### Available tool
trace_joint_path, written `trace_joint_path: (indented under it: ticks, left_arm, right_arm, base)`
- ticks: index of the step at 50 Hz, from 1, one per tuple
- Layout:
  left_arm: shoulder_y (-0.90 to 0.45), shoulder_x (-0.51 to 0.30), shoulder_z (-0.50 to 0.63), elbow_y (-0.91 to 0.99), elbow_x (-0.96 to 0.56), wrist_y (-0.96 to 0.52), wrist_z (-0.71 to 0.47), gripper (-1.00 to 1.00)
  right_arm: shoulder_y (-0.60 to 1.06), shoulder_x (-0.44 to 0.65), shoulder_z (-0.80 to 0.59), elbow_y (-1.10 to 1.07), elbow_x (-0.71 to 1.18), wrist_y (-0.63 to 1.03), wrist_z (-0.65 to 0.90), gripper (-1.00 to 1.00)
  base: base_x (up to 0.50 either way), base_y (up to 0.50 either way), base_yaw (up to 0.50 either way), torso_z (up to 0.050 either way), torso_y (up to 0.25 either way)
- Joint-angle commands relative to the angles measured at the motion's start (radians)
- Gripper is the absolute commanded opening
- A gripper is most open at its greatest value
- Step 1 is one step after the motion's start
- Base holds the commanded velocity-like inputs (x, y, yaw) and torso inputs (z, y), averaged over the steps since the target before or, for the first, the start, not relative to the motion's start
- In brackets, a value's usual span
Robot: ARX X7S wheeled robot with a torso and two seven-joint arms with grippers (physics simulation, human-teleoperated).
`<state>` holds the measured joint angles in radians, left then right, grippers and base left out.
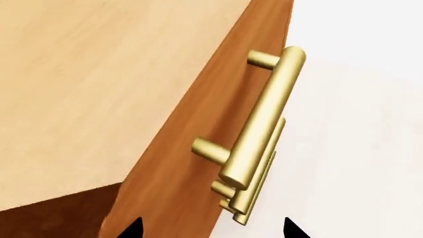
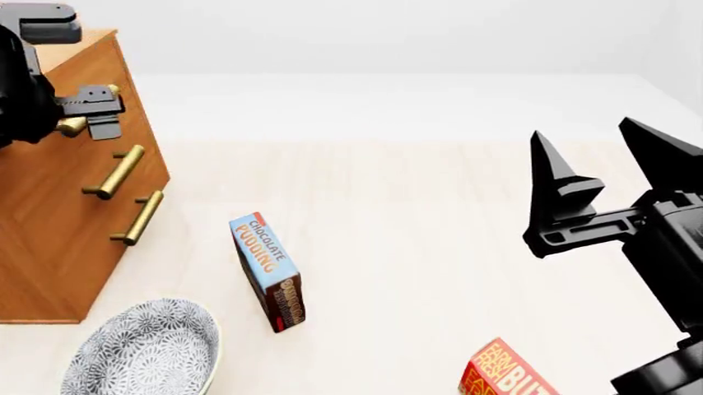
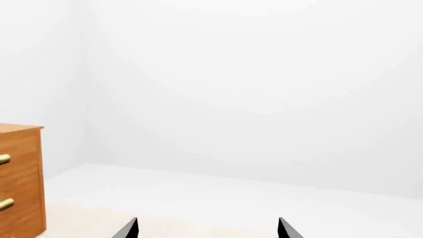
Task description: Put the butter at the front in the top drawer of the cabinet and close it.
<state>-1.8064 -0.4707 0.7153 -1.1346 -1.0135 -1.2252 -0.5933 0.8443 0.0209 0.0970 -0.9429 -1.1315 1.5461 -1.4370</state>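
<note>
1. Butter [image 2: 508,372] lies at the head view's six-o'clock edge, only a red corner with yellow lettering showing, on the pale worktop [image 2: 439,214].
2. Right pincer [image 2: 615,177] hovers at about three o'clock, jaws spread wide and empty, above and apart from the carton.
3. Left pincer [image 2: 97,111] sits at ten o'clock against the top drawer [image 2: 77,90] handle [image 1: 264,119]; whether it grips the bar I cannot tell.
4. Judging by looks, the carton is light, stiff cardboard with smooth faces, likely to slip; pinching across its narrow width suits best.
5. Farther out: pudding box [image 2: 267,270] near centre, patterned bowl [image 2: 143,350] at seven o'clock, cabinet [image 2: 55,230] at nine.
</note>
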Motion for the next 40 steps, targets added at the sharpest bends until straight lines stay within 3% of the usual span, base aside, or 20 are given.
trace_joint_path:
  ticks: [1, 4, 10, 19, 29, 34, 40]
  left_arm:
    - [-0.022, -0.120, 0.008, 0.284, 0.094, -0.142, -0.223, 1.00]
    - [-0.036, -0.158, -0.081, 0.578, -0.011, -0.207, -0.312, 1.00]
    - [-0.057, -0.185, -0.220, 0.918, -0.180, -0.270, -0.420, 1.00]
    - [0.249, -0.281, -0.261, 1.361, -0.189, -0.013, -0.408, 1.00]
    - [0.701, -0.414, -0.300, 1.743, -0.010, 0.335, -0.453, 1.00]
    - [0.891, -0.405, -0.317, 1.794, 0.161, 0.555, -0.479, 1.00]
    - [0.955, -0.363, -0.301, 1.769, 0.271, 0.697, -0.445, 1.00]
  right_arm:
    - [0.011, -0.002, -0.019, 0.006, -0.058, 0.009, -0.045, 1.00]
    - [0.013, -0.003, -0.022, 0.006, -0.074, 0.006, -0.056, 1.00]
    - [0.008, -0.007, -0.026, -0.001, -0.083, 0.005, -0.064, 1.00]
    - [-0.002, -0.015, -0.029, -0.010, 0.010, 0.013, 0.009, 1.00]
    - [0.012, -0.017, -0.048, -0.013, -0.006, 0.020, 0.002, 1.00]
    - [0.012, -0.020, -0.045, -0.022, 0.012, 0.023, 0.015, 1.00]
    - [0.005, -0.020, -0.024, -0.035, 0.089, 0.023, 0.079, 1.00]
  base:
    - [0.00, 0.00, 0.00, 0.000, 0.000]
    - [0.00, 0.00, 0.00, 0.000, 0.003]
    - [0.00, 0.00, 0.00, 0.002, 0.002]
    - [0.00, 0.00, 0.00, 0.000, 0.000]
    - [0.00, 0.00, 0.00, 0.000, 0.000]
    - [0.00, 0.00, 0.00, 0.000, 0.000]
    - [0.00, 0.00, 0.00, 0.000, 0.000]
